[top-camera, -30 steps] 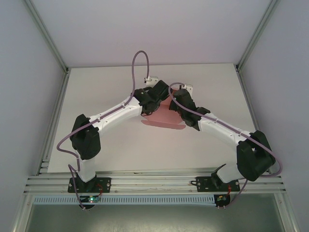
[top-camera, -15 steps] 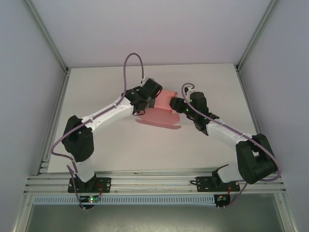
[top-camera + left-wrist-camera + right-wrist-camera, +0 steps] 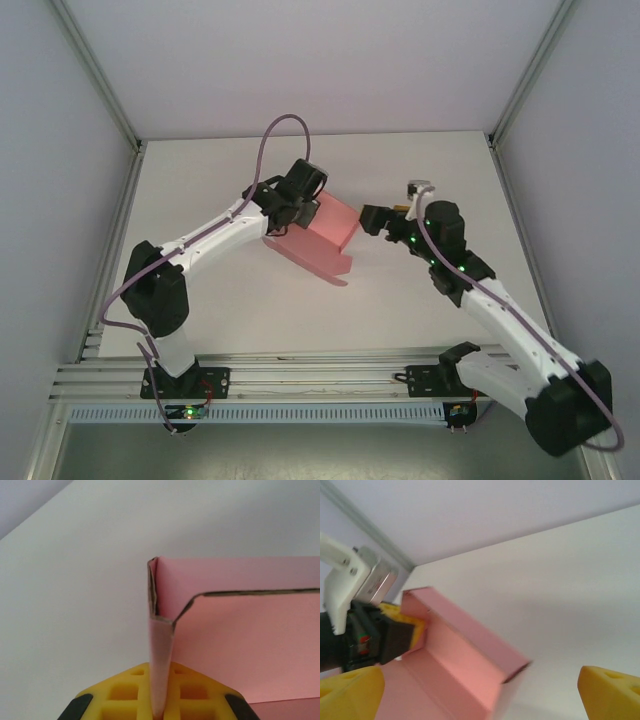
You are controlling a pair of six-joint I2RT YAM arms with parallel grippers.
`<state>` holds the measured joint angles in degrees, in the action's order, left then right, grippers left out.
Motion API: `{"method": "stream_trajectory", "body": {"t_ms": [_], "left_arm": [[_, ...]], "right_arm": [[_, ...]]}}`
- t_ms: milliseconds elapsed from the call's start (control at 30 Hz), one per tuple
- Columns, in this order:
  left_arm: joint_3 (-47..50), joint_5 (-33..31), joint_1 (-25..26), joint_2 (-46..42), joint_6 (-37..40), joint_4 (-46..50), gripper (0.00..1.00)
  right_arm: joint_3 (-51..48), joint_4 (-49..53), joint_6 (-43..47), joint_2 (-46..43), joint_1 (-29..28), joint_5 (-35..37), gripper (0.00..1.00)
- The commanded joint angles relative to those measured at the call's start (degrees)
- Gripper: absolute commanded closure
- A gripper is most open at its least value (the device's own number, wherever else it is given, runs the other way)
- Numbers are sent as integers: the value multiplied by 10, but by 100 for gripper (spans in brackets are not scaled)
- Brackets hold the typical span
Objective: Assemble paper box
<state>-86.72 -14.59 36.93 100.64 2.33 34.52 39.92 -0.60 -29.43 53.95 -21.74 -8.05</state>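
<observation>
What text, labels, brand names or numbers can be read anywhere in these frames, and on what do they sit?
No text can be read.
The paper box is plain pink card, with no print on the faces shown.
A small red and green patch on the body of the left gripper, seen in the right wrist view, is too blurred to tell whether it is lettering.
The table carries no marks.
</observation>
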Motion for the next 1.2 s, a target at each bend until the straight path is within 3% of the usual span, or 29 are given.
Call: {"method": "stream_trajectory", "body": {"t_ms": [0, 267, 400, 600, 933, 1167], "left_arm": [[11, 75, -12, -5, 204, 50, 100], [-122, 217, -16, 86, 434, 284, 100], [-147, 166, -10, 123, 486, 286, 100], [-215, 160, -4, 186, 516, 319, 100], [-243, 119, 16, 271, 528, 268, 100], [-251, 99, 30, 304, 530, 273, 85]], "right_arm": [[-24, 116, 37, -60, 13, 104, 1], [-60, 181, 42, -150, 82, 97, 2], [-60, 193, 51, -148, 105, 79, 2], [-61, 200, 49, -137, 117, 70, 2], [-68, 205, 52, -137, 126, 70, 2], [-73, 205, 46, -136, 129, 66, 2]]}}
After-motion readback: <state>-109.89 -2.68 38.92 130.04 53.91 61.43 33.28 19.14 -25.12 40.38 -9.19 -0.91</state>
